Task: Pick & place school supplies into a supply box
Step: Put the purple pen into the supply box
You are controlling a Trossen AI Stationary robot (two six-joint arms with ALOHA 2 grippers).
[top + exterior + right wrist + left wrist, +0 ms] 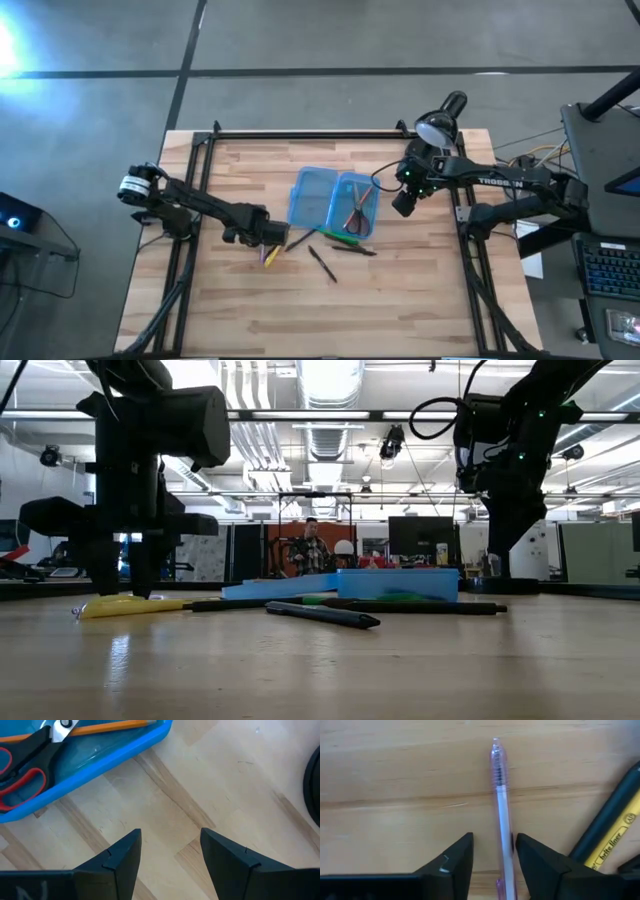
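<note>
The supply box (335, 203) lies open mid-table, a translucent blue case. Its right half holds red-handled scissors (25, 770) and an orange pencil (110, 726). My left gripper (492, 855) points down, open, at the box's near left. Its fingers stand on either side of a pink pen (501, 805) lying flat on the wood. A yellow highlighter (615, 835) lies just beside it. My right gripper (170, 850) hangs open over bare wood, right of the box's right half.
A green pen (336, 237) and three black pens (322, 263) (356, 250) lie on the wood just near of the box. A black desk lamp (440, 120) stands at the far right by the right arm. Bare wood lies toward the near edge.
</note>
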